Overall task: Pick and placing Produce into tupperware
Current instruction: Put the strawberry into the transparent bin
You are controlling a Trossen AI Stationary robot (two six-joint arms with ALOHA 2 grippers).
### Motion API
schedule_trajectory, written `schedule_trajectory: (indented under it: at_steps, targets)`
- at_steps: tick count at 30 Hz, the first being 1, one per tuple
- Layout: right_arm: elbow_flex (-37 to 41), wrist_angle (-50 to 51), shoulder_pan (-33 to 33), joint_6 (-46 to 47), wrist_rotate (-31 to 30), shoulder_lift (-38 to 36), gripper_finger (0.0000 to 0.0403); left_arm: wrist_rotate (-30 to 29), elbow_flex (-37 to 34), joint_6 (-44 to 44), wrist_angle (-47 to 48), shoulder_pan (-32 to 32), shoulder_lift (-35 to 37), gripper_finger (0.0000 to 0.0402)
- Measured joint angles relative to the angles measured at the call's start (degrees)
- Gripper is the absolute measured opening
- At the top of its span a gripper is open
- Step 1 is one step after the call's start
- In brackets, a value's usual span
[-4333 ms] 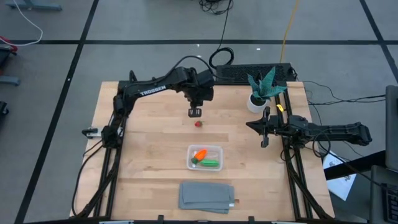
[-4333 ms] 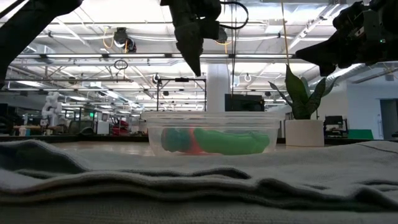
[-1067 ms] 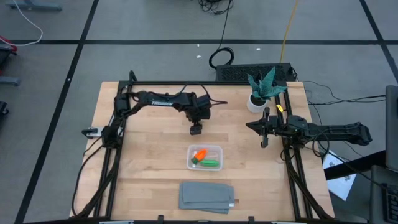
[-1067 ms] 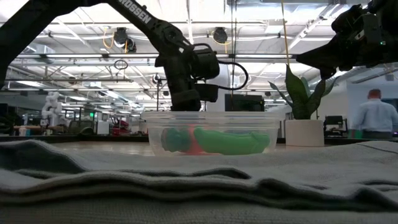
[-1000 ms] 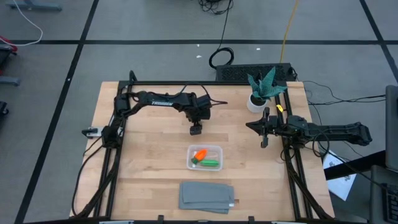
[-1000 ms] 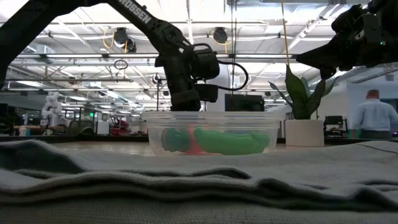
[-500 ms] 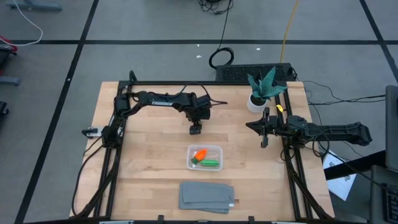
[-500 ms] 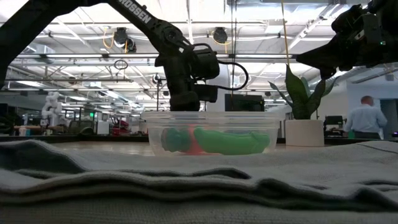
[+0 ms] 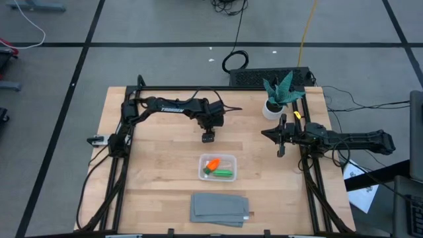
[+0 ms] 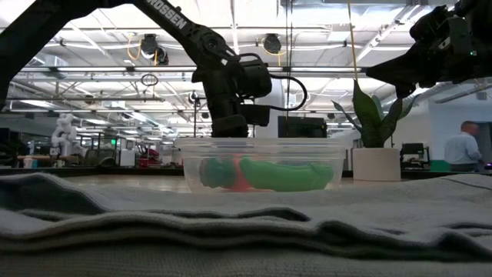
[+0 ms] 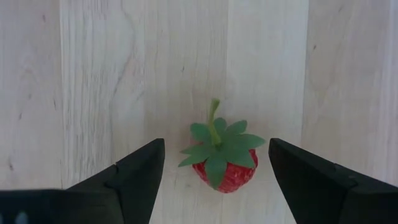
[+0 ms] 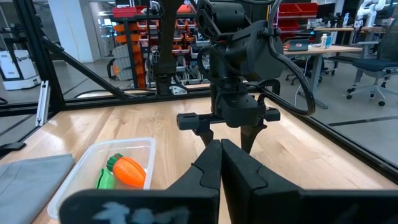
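Two fingers of left claw (image 11: pixel 214 180) spread wide, lowered astride red strawberry (image 11: pixel 221 163), right claw (image 12: pixel 219 163) closed.

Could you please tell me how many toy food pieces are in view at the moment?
3. The orange carrot and the green piece lie in the clear container. The strawberry sits on the table between the open fingers of the left gripper.

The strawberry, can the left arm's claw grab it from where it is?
Probably yes. The left claw is open and right over the strawberry, one finger on each side. Nothing lies between them, only bare table. It is not touching the berry yet.
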State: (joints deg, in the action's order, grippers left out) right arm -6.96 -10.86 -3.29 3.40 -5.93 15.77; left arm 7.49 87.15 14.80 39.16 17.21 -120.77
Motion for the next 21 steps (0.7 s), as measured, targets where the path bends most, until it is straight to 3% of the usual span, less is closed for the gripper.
schedule_trajectory:
  at_steps: [21]
  targets:
    - [0.00,-0.02,-0.01,0.00,-0.01,0.02,0.0000,-0.24,-4.37,4.44,-3.89,-0.07,0.35,0.0294]
